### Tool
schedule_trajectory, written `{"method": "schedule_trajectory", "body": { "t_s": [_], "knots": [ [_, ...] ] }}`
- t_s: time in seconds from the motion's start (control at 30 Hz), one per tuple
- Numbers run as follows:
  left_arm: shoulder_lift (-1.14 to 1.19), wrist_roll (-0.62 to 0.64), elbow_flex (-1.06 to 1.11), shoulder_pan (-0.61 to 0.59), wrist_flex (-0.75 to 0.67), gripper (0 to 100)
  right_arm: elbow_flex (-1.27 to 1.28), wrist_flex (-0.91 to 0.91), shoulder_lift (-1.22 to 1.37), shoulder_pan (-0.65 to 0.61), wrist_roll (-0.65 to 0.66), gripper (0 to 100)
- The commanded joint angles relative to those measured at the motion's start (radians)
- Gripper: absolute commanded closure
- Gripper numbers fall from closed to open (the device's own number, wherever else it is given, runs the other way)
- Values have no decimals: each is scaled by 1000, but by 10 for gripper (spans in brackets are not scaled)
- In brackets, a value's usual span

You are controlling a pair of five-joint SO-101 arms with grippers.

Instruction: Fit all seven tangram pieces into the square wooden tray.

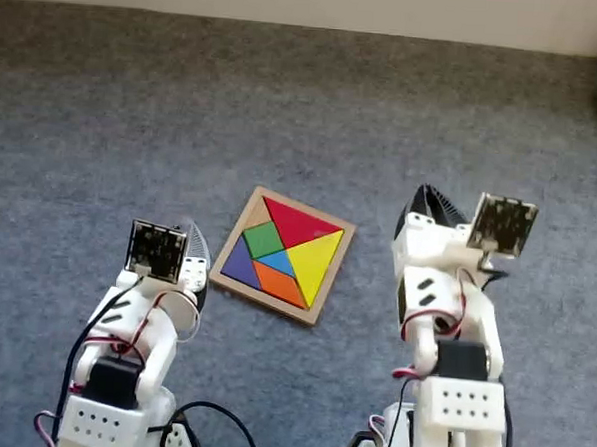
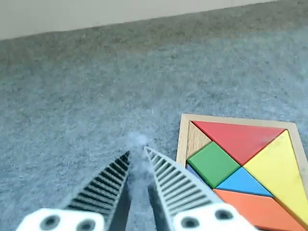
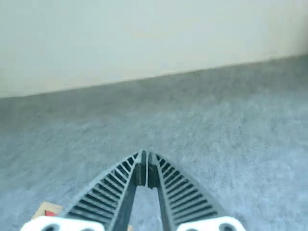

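Where the grey carpeted bench point(image 1: 105, 103) stretches wide toward the pale wall point(image 1: 390, 3) at the top of the frame, there is open room on every side of the square wooden tray point(image 1: 260, 297). It lies at centre, turned like a diamond. Flush inside its rim sit the red triangle point(image 1: 298, 224), yellow triangle point(image 1: 316, 265), orange piece point(image 1: 278, 281), purple triangle point(image 1: 239, 265), green square point(image 1: 263, 239) and blue triangle point(image 1: 277, 260). The left tool point(image 2: 137, 152), tips slightly parted, hangs just beside the tray's left corner. The right tool point(image 3: 147, 155), closed on nothing, stands apart at right.
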Motion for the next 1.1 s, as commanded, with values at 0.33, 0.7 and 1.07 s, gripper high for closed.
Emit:
{"method": "schedule_trajectory", "body": {
  "t_s": [0.33, 0.7, 1.07],
  "knots": [
    [-33, -14, 1, -13, -18, 976, 110, 200, -516, -47, 14, 971],
    [-33, -14, 28, -15, -20, 976, 217, 470, -602, -41, 14, 971],
    [-33, -15, 38, -15, -20, 976, 544, 573, -599, -39, 12, 971]
  ]
}}
